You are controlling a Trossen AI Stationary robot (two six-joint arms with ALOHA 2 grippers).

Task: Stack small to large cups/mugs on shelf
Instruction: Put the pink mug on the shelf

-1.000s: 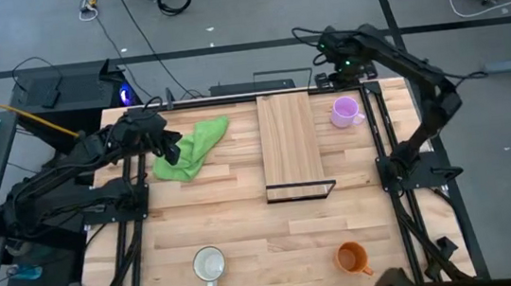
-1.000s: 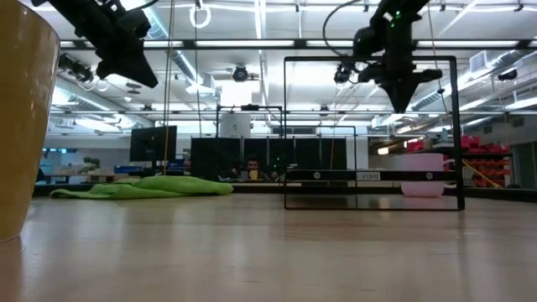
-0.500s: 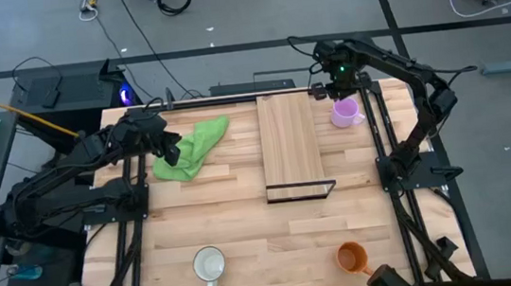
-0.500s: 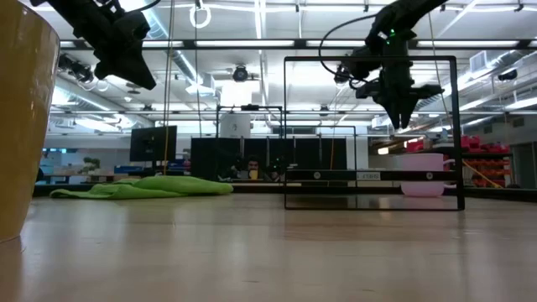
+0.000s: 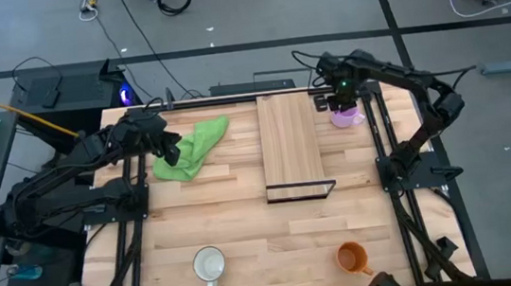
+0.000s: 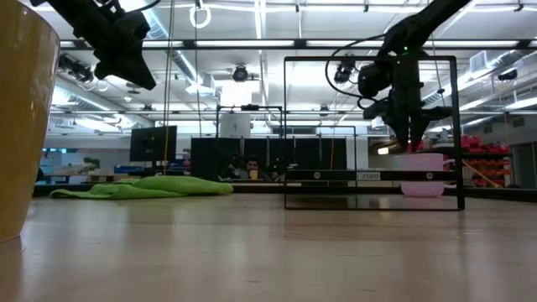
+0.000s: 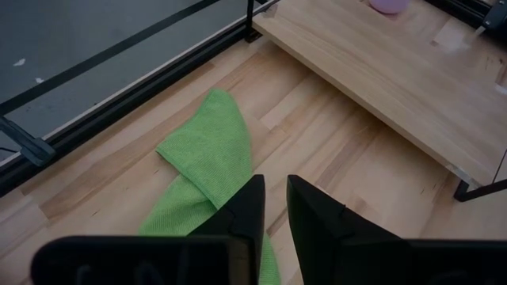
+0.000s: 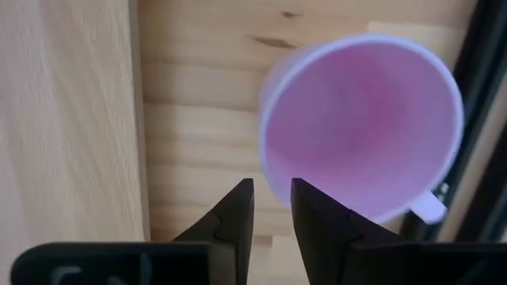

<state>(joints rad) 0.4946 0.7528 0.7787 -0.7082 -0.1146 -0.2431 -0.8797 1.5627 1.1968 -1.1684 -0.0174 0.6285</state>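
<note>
The light purple mug (image 5: 348, 116) stands upright on the tabletop right of the shelf (image 5: 291, 144), near the far edge; the low view shows it too (image 6: 424, 184). My right gripper (image 5: 338, 98) points down just above it (image 6: 411, 144). In the right wrist view it (image 8: 272, 188) is open by a narrow gap, over the mug's rim (image 8: 269, 162) on the shelf side. My left gripper (image 5: 171, 152) hangs open (image 7: 275, 190) above the green cloth (image 5: 189, 148). The white mug (image 5: 209, 263) and orange mug (image 5: 351, 258) stand near the near edge.
The shelf's black end frame (image 6: 373, 134) stands in front of the right gripper in the low view. Black rails (image 5: 378, 130) run along the table's right side beside the purple mug. The white mug's tan outside looms large at the low view's left (image 6: 21, 126).
My right gripper has come from the far edge toward the near edge and moved down, ending just above the purple mug's rim, and has tipped to point more steeply down. The mugs, the cloth and the left arm have kept still.
</note>
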